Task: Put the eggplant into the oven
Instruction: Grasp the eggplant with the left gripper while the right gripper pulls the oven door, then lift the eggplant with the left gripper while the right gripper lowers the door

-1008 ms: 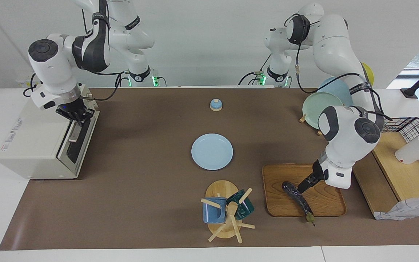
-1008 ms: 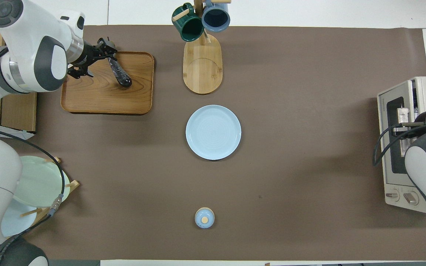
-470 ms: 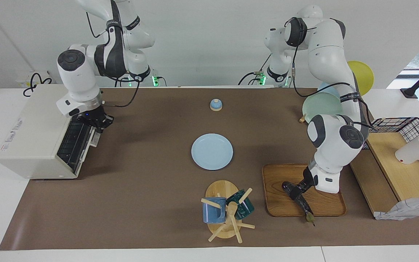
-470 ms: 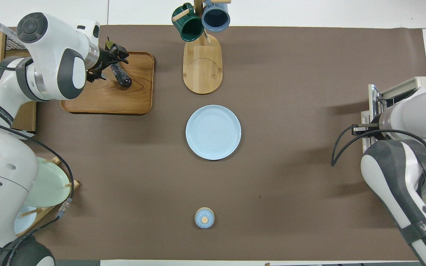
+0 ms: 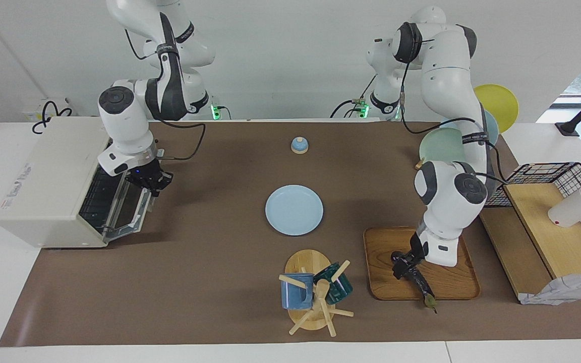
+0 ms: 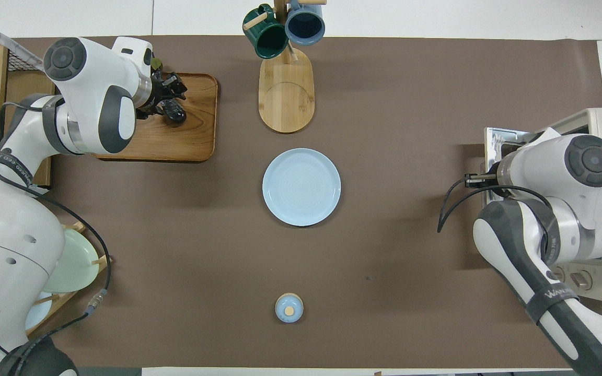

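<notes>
While my right hand pulls on the silver bar of the oven door, the door swings down: a second ago it was shut against the front, half a second ago it was just cracked, and now it hangs roughly halfway open, with the wire rack showing in the dark mouth. That hand's fingertips are pressed together on the handle at the door's top edge. At the other end of the worktop my left hand has dropped from beside the eggplant onto it. A second ago its fingers stood spread just off the thick end; now they straddle that end on the wooden tray and are drawing in around it, though I cannot tell whether they have bitten firmly yet. The eggplant itself has not shifted: it lies slantwise on the tray, thick end toward the robots, green stem tip poking over the tray's edge farthest from the robots. I judge both halves of the job are under way together, the way into the oven is nearly clear, and the pick is about to be made. What I would watch is the slender, glossy body slipping or pivoting in a pinch taken so near one end, and the door needing to drop fully before anything travels across past the blue plate.
</notes>
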You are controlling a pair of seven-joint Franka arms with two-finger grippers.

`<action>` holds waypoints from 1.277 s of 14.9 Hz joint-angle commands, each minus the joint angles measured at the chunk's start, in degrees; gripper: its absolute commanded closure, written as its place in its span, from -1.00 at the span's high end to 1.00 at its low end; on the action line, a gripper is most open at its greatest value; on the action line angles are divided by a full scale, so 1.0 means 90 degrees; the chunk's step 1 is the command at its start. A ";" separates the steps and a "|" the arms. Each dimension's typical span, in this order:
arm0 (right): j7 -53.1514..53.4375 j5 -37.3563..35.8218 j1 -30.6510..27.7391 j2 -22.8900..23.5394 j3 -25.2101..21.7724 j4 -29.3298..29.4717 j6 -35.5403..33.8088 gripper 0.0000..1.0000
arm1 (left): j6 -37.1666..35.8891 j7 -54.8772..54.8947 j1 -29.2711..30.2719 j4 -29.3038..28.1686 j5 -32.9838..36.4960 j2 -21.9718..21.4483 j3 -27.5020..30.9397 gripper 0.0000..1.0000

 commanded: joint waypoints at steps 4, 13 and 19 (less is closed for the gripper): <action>0.0083 0.0211 -0.0072 0.0543 -0.0103 0.0155 0.0743 -1.00 | -0.0691 -0.0009 -0.0097 0.0127 0.0313 -0.0242 0.0079 -1.00; 0.0650 0.0524 0.0641 0.0455 -0.0103 0.1304 -0.0814 -1.00 | -0.2153 -0.0018 -0.0535 -0.0096 0.0225 -0.1666 -0.0078 -1.00; 0.0660 0.0495 0.0612 0.0308 -0.0152 0.2984 -0.2956 -1.00 | -0.2069 -0.0604 -0.1970 -0.1198 0.0128 -0.2546 -0.0087 -1.00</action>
